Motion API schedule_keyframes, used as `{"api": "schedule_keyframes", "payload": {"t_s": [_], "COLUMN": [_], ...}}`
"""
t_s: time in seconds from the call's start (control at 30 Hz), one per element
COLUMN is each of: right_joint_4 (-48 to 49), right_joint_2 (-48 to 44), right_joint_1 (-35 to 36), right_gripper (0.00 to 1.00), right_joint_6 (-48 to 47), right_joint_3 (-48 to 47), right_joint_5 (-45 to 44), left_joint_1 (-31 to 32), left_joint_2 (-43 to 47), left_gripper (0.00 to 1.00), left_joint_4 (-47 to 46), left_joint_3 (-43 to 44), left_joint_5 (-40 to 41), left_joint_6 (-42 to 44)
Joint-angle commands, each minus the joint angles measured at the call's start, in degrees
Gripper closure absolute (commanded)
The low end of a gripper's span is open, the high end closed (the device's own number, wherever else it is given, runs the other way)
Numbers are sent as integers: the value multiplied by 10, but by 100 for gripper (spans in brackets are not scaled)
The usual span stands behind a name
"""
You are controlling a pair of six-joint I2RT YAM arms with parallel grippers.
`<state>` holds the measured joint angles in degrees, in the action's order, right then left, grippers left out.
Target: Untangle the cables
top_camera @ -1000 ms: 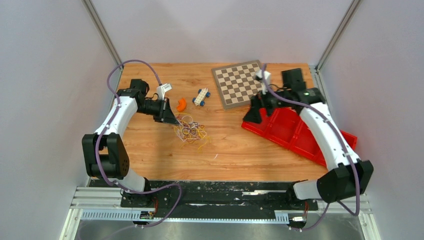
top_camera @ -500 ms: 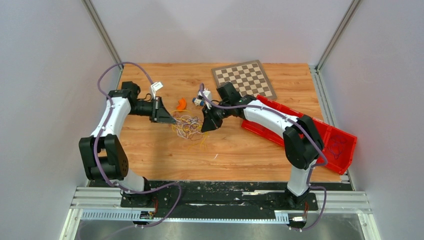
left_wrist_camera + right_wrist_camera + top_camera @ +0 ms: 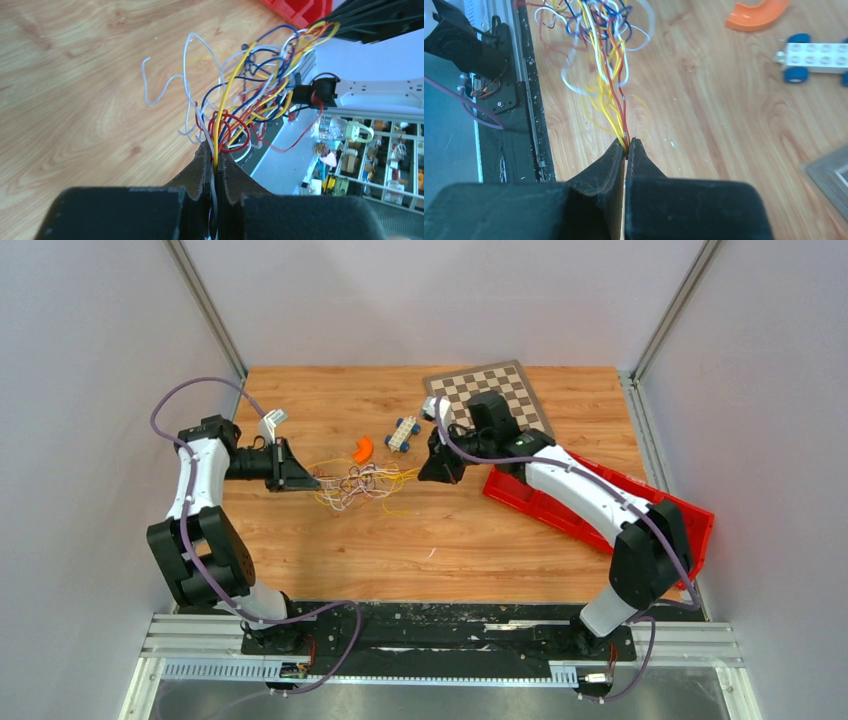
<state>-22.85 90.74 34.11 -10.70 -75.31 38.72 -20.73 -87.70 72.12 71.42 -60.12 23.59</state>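
The cables (image 3: 360, 482) sit a little left of the middle of the top view. They are a loose tangle of thin white, yellow, red and blue wires strung in a band across the wooden table (image 3: 480, 550). The left arm (image 3: 195, 475) reaches in from the left edge of the frame, and the left jaws meet the left end of the bunch. The right arm (image 3: 580, 490) comes across from the lower right, and the right jaws meet the right end, just below and right of a toy car (image 3: 403, 432). From above I cannot tell whether the bunch rests on the wood or hangs just over it.

In the left wrist view the left jaws are closed to a thin slit at the bottom centre, with a yellow wire and a white one pinched between them. The rest of the cables (image 3: 245, 95) fan upward and to the right — red loops nearest the tips, blue and yellow strands running toward the upper right corner.

In the right wrist view the right jaws are pressed together at the bottom centre, gripping several yellow strands and a red one. From there the cables (image 3: 599, 45) rise to the top of the frame and open into white and blue loops.

An orange curved piece (image 3: 362, 448) lies just above the tangle, apart from it, with the toy car — a white block on blue wheels — to its right. A chessboard (image 3: 490, 400) lies in the upper centre-right, and a red tray (image 3: 600, 510) sits at the right, partly under the right arm.
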Motion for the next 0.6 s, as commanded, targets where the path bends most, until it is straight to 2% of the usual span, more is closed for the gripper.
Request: {"api": "schedule_keyframes", "payload": {"t_s": [0.0, 0.2, 0.33, 0.47, 0.53, 0.57], "right_joint_4": [-107, -139, -154, -128, -94, -84], "right_joint_2": [-66, -122, -137, -127, -121, -115], "right_joint_1": [-77, -128, -132, -99, -72, -58], "right_gripper": [100, 100, 98, 40, 25, 22], "right_joint_6": [-31, -55, -51, -26, -26, -29], "right_joint_3": [18, 8, 16, 35, 46, 46], "right_joint_5": [-87, -110, -28, 26, 32, 33], "left_joint_1": [-70, -93, -95, -73, -51, -41], "left_joint_2": [-7, -23, -34, -38, -19, -2], "left_gripper": [100, 99, 97, 91, 90, 90], "left_joint_4": [-52, -71, -37, 68, 88, 90], "left_joint_3": [1, -36, -37, -8, -7, -12], "left_joint_5": [128, 165, 112, 10, -10, -13], "left_joint_6": [36, 57, 84, 153, 167, 173]}}
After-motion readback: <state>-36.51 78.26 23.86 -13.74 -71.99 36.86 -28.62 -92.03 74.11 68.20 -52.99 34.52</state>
